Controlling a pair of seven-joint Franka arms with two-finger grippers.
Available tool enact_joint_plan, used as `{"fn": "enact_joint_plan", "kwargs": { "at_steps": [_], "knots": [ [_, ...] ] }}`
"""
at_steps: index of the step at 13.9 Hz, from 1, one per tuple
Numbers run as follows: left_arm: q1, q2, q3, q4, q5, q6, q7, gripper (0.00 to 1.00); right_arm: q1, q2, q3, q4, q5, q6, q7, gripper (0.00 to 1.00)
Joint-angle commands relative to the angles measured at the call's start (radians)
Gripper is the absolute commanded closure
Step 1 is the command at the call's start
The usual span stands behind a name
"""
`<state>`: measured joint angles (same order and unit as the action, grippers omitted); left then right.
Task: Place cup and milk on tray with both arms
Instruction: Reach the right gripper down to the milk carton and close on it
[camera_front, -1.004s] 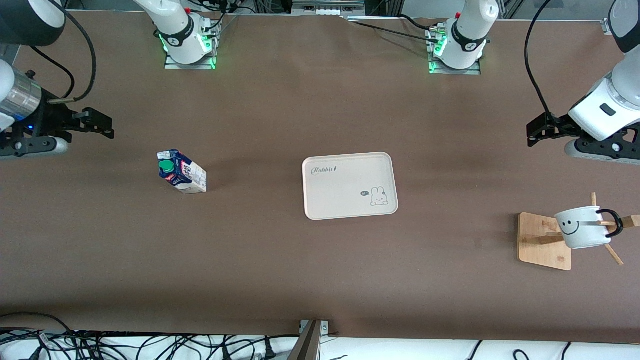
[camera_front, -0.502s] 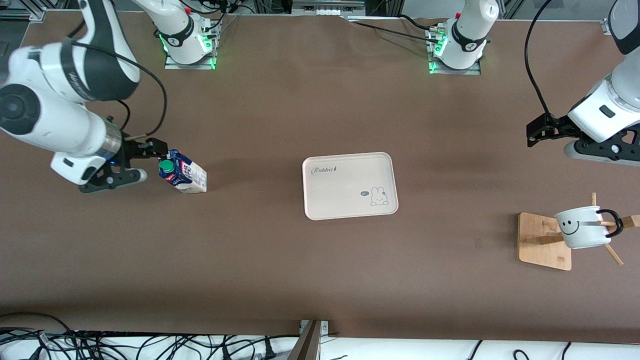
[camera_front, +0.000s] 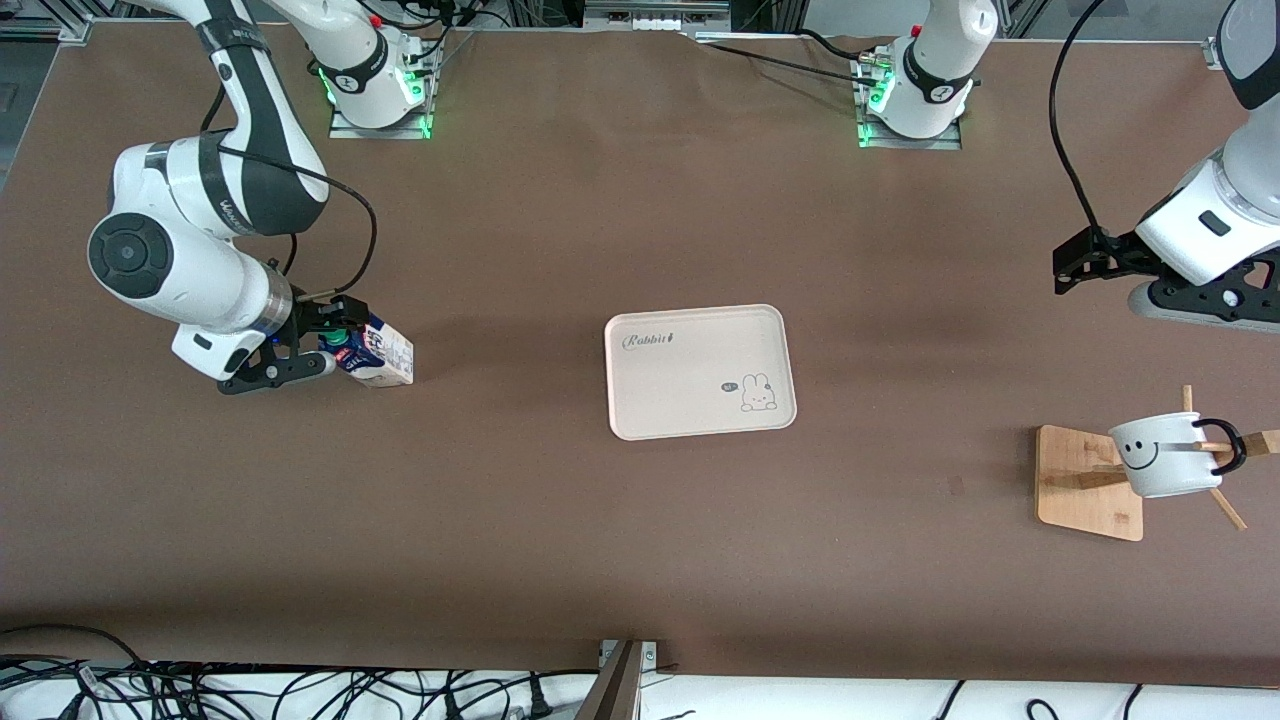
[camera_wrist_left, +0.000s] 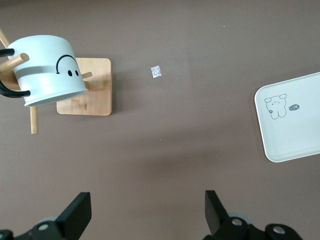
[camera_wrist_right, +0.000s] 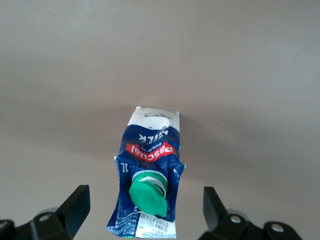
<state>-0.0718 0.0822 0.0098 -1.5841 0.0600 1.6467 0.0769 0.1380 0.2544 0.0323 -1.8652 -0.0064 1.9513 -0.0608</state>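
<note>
Straddling the blue-white, green-capped milk (camera_wrist_right: 148, 187), right hand (camera_wrist_right: 145, 212) spread; left hand (camera_wrist_left: 145, 215) apparently likewise

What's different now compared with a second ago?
The right arm swung in from the table's edge, bringing its end effector down over the milk, fingers open on either side, not yet gripping. The left end effector, the cup on its wooden rack and the tray stayed put.
</note>
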Motion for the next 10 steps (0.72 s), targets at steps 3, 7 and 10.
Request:
{"fn": "enact_joint_plan", "kwargs": {
  "at_steps": [3,7,10],
  "knots": [
    [-0.002,0.019,0.004,0.042,-0.019,-0.028,0.018,0.00,-0.003,-0.049,0.000,-0.090,0.009,0.000,0.021,0.00],
    [-0.002,0.019,0.006,0.042,-0.020,-0.028,0.020,0.00,-0.003,-0.050,0.000,-0.106,0.011,0.003,0.021,0.07],
    [-0.002,0.019,0.007,0.041,-0.020,-0.030,0.020,0.00,-0.003,-0.049,0.001,-0.106,0.011,0.001,0.021,0.32]
  ]
}}
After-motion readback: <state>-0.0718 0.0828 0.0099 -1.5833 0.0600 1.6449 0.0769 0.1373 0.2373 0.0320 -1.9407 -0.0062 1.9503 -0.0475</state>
